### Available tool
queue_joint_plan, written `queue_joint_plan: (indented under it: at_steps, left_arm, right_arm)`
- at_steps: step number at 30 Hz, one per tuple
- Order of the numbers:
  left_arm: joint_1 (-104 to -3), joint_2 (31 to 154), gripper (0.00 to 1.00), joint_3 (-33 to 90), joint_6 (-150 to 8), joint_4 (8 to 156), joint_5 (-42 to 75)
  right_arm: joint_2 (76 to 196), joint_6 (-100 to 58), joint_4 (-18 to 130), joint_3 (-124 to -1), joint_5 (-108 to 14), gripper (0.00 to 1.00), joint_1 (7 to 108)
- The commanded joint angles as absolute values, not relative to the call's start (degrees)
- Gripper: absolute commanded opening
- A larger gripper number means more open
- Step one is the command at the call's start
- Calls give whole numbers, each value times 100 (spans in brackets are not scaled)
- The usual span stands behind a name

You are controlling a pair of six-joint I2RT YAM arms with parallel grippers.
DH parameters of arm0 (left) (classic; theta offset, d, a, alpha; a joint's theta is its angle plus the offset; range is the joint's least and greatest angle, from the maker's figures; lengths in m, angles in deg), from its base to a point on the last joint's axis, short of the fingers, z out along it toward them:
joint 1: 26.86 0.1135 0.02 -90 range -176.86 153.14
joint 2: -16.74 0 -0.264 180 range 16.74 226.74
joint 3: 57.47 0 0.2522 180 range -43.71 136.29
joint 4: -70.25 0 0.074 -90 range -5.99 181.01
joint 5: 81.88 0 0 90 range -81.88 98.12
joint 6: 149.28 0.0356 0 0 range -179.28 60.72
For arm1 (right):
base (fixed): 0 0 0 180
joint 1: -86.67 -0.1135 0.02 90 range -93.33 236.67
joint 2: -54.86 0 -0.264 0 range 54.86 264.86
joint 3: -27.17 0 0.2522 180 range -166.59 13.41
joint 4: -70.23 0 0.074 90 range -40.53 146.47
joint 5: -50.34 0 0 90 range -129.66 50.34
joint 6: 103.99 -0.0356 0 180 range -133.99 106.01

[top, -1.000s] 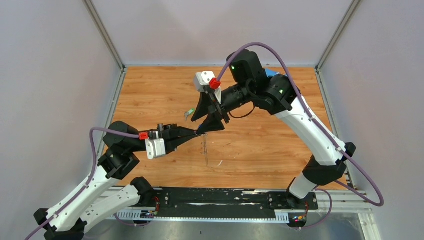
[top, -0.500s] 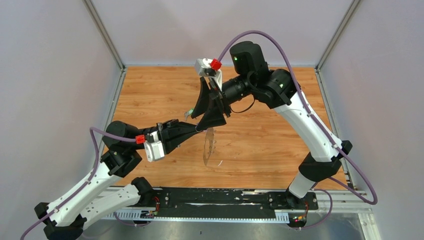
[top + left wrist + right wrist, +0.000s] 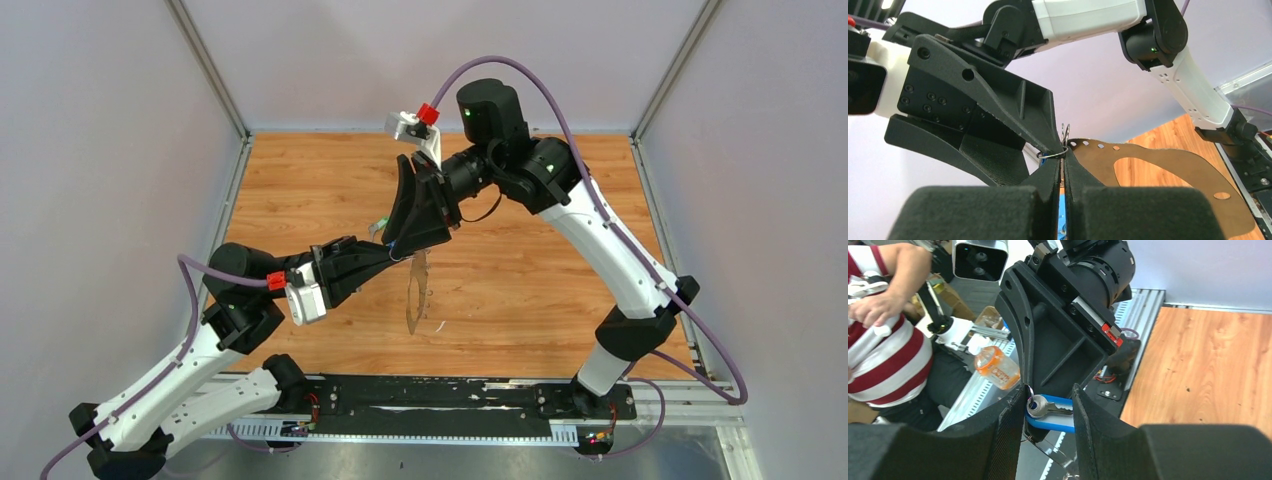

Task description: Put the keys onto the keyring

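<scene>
The keyring point(image 3: 1088, 161) hangs above the tabletop point(image 3: 560, 290) middle, pinched in the closed left gripper point(image 3: 1063, 164). The blue key point(image 3: 1040, 407) sits between the jaws of the right gripper point(image 3: 1049, 392); whether they press it, I cannot tell. The green key point(image 3: 381, 224) lies on the tabletop, so it probably remains to be threaded.

Thin keyring loop point(image 3: 1100, 162) aloft; blue key point(image 3: 1048, 409) seemingly at its top.

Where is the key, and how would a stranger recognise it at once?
Look above the wooden table at the right gripper. The key lies between its black fingers. It is small and silver on blue plastic, unlike the large thin keyring hanging below.
</scene>
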State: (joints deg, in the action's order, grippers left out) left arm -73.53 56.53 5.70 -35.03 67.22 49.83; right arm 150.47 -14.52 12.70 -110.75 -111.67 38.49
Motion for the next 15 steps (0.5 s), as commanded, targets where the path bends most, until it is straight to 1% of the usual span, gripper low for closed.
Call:
queue_joint_plan:
  at_steps: [1, 15]
  left_arm:
    - [-7450, 5553, 0, 811, -3388, 5949, 5010]
    - [-7450, 5462, 0, 771, -3279, 5949, 4907]
  right_arm:
    - [15298, -2146, 1948, -10792, -11251, 40, 3937]
    - [15312, -2779, 2303, -10636, -11472, 41, 3974]
